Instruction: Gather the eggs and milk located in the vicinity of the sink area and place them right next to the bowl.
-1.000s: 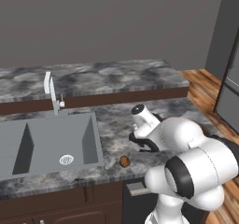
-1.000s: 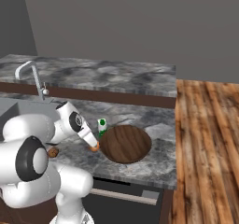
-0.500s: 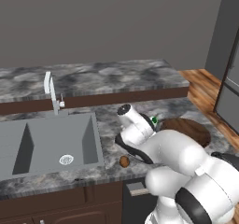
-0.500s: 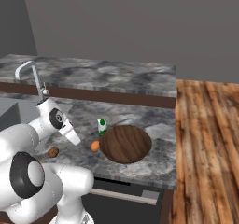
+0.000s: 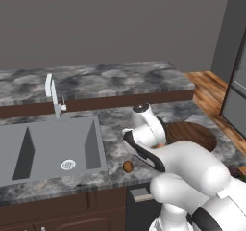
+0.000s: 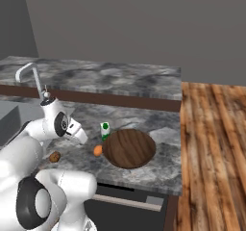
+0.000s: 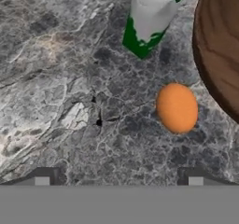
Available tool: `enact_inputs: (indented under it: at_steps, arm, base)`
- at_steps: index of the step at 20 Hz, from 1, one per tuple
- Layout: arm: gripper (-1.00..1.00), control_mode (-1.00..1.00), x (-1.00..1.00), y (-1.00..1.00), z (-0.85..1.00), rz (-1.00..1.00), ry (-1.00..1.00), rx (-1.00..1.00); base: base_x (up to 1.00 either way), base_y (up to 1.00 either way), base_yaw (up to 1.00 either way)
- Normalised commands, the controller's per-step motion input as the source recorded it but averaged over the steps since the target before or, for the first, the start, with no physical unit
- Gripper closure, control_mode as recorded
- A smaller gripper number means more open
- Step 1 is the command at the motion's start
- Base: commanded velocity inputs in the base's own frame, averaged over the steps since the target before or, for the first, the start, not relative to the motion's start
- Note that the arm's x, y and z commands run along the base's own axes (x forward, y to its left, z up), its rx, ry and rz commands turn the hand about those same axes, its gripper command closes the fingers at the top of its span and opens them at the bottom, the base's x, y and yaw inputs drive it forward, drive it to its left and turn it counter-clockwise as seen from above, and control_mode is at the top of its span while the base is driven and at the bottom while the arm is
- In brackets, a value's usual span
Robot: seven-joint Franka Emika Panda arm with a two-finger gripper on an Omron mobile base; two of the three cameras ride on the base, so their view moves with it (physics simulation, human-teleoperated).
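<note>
The brown egg (image 5: 128, 166) lies alone on the counter (image 6: 144, 174) near the sink (image 5: 48, 148), well apart from the wooden bowl (image 6: 129, 148); the orange egg (image 7: 177, 107) and milk carton (image 7: 149, 17) already sit just beside the bowl. My gripper (image 7: 118, 178) holds nothing, fingers spread (tips barely visible). I judge I should swing back over the brown egg, descend centred, and close gently so it doesn't roll.
</note>
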Motion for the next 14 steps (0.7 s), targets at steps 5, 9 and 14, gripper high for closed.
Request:
enact_inputs:
  at_steps: [5, 9, 14]
  arm:
    - [-1.0, -1.0, -0.01, 0.33, -0.01, 0.4, 0.01, 0.31]
    - [-1.0, -1.0, -0.27, 0.51, -0.01, 0.16, 0.09, 0.09]
    - [-1.0, -1.0, -0.11, 0.55, 0.0, 0.12, 0.17, -0.01]
  base:
    - [0.0, 0.0, 0.0]
    - [0.0, 0.0, 0.0]
    - [0.0, 0.0, 0.0]
